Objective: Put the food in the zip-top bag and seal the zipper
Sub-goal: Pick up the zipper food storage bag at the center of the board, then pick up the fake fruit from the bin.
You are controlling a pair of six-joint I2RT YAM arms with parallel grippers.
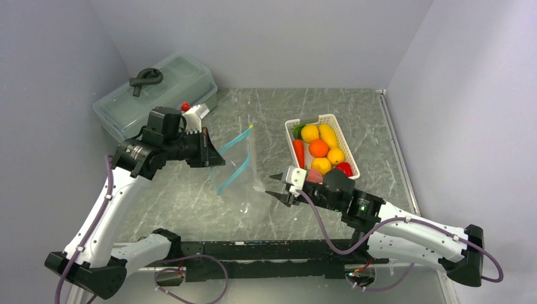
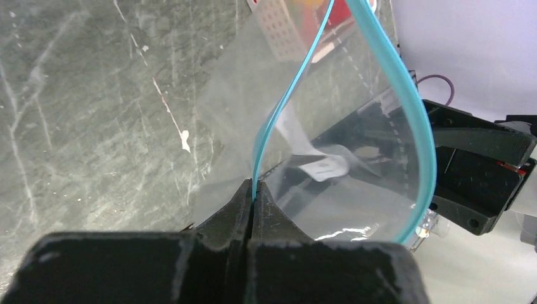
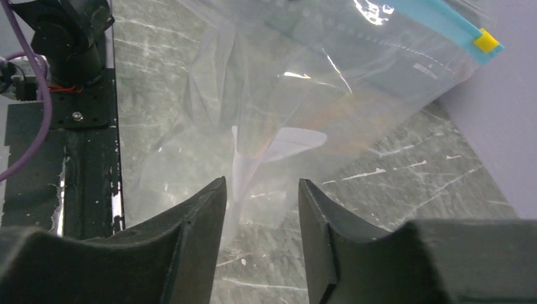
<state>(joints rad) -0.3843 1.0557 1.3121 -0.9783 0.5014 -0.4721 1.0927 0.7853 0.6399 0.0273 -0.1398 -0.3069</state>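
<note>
Looking at a marble table (image 1: 190, 209) here, with a lidded box (image 1: 158, 95) off at the far left and a white basket (image 1: 290, 123) over on the right. Barely started, by the look of it. Can see all the food (image 1: 318, 147) piled in that basket and none of it in the bag (image 1: 237, 174). Does have the bag hanging by its mouth between the two arms, mouth gaping, so reckon the prep side is sorted. Leaves the whole loading job plus the seal.

Down to the small stuff. Pinching one side of the zipper (image 2: 278, 114) with the left gripper (image 2: 252, 193), jaws clamped tight on the teal strip right at the tips. Can see the other side of the strip bowing out to the right in the left wrist view, making a decent loop to drop things through.

Nothing held in the right gripper (image 3: 263, 190). Jaws parted a moderate way, sitting low near the bag's bottom end and pointed at it, with clear plastic just ahead of the tips and none between them as far as can be told. Puts the food on the far side of that arm, near but not touching.

Also spotting a little yellow slider (image 3: 486, 43) at one end of the zipper. Probably needed for closing later.
</note>
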